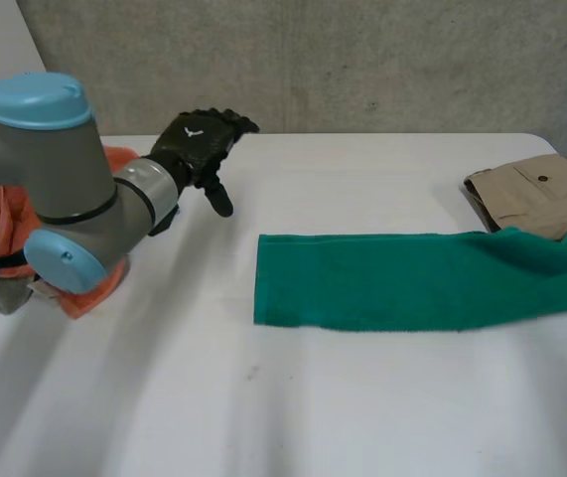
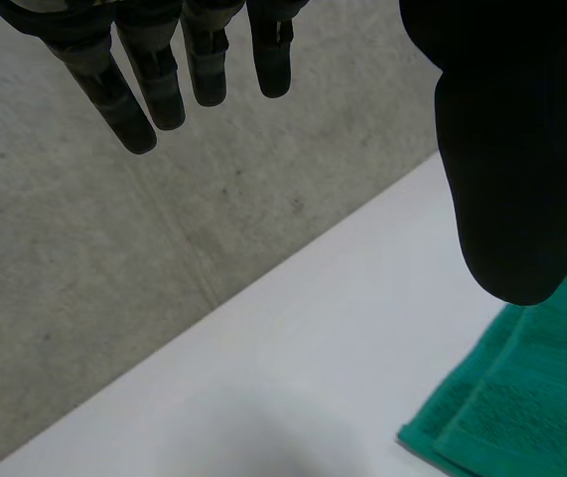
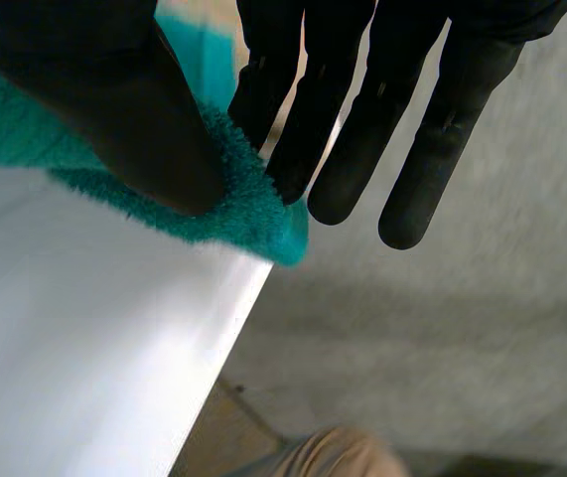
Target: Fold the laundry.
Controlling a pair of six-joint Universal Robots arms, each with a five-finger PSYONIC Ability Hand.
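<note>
A green towel (image 1: 392,280) lies folded into a long strip across the white table (image 1: 263,397), its right end lifted off the surface. My right hand (image 3: 144,109) pinches that end of the green towel (image 3: 253,204) between thumb and fingers, at a corner. My left hand (image 1: 199,147) hovers above the table to the left of the towel, fingers relaxed and holding nothing. In the left wrist view the left hand's fingers (image 2: 154,79) hang straight, with the towel's near corner (image 2: 521,397) beside the thumb.
Folded beige trousers (image 1: 531,194) lie at the table's far right, behind the towel's raised end. An orange cloth (image 1: 5,224) sits in a heap at the left edge, behind my left arm. A grey concrete wall (image 1: 362,60) backs the table.
</note>
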